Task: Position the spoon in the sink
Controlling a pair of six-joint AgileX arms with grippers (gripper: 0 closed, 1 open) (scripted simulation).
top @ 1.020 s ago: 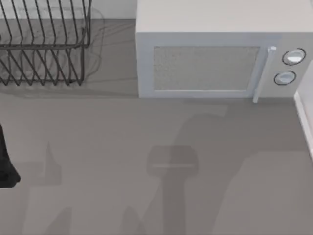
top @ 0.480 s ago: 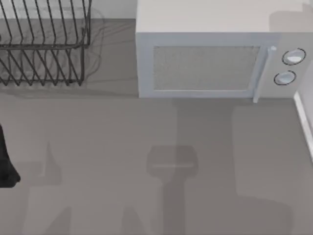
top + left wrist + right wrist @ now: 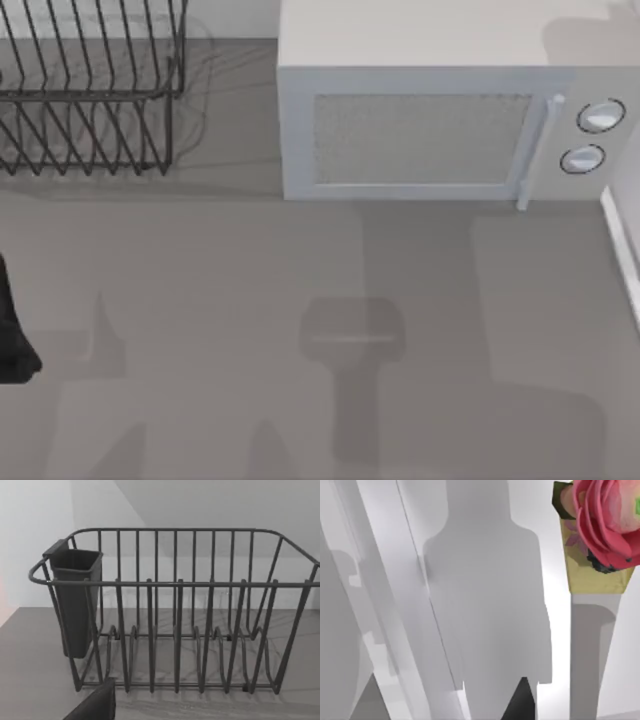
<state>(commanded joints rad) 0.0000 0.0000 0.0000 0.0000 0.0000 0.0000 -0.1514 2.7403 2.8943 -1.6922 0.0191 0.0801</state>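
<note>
Spoon position cannot be told from these views, same for the sink. Grey worktop (image 3: 200, 290) carries only shadows across its middle and front, one blocky shadow near centre. Wire dish rack (image 3: 90, 100) stands at the back left of the worktop, upright. The left wrist view faces it side-on, with a dark cutlery cup (image 3: 75, 600) hung on the rack's end wall and the slots between the wires bare. White microwave (image 3: 440, 110) stands at the back, centre to right, just beside the rack but apart from it. Its door is closed, with the handle bar (image 3: 535, 150) upright at the door's right edge and two round knobs (image 3: 600, 116) stacked to the right of the handle. A white edge (image 3: 622, 245) of something runs along the far right side of the worktop, in front of the microwave; what it is cannot be told. Left arm (image 3: 12, 335) sits as a dark shape at the left edge of the top view, well apart from the rack and the microwave. Left gripper (image 3: 95, 705) is a dark tip low in its wrist view, near the rack's base; spread or pressed together cannot be told. Right wrist view looks at pale white panels with a broad shadow on them, plus a pink flower (image 3: 607, 520) in a gold wrap (image 3: 595, 577) beside them. Right gripper (image 3: 520, 702) is a dark tip against the panels, and its grip state cannot be told.
</note>
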